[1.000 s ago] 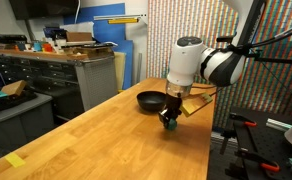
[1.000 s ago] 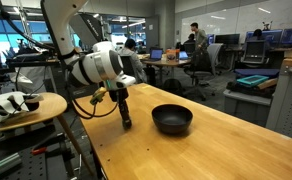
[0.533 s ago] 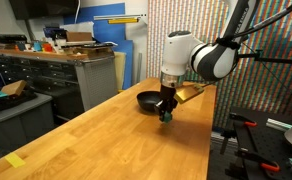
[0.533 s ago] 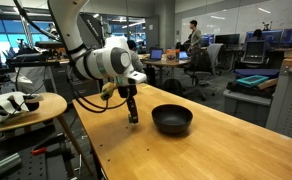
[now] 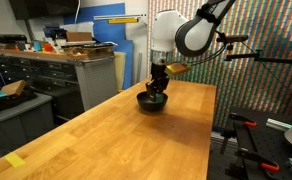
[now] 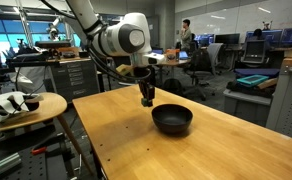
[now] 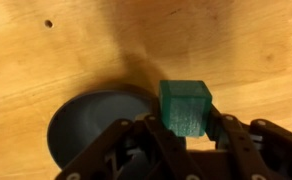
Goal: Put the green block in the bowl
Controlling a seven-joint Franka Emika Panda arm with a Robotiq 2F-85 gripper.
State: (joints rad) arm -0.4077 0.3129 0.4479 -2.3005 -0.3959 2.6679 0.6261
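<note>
Supervisor: Grip status first. What did you have in the claw?

Operator: On my wrist feed the gripper (image 7: 184, 122) was clamped on the small dark green cube (image 7: 184, 104). One black finger (image 7: 136, 132) pressed each side, and the cube's top face and front face were plain to see. It was held off the light wooden tabletop (image 7: 76, 45), not resting on it.

Supervisor: And where was it against the target?

Operator: The shallow round black bowl (image 7: 86, 125) sat low and to the left in that feed, with its rim just beside the cube. From an exterior view the gripper (image 5: 158, 88) hung right over the bowl (image 5: 152, 102) at the far end of the table. From the opposing camera the gripper (image 6: 147, 98) looked to be by the bowl's (image 6: 172, 119) far left rim, above it and not touching. I could not tell whether the cube was fully over the hollow.

Supervisor: Any markings you could read for the log?

Operator: Whatever lettering was on the white robot arm (image 6: 126, 38) was too blurred for me to read. The one mark I could make out was a small dark spot (image 7: 48, 23) in the wood.
</note>
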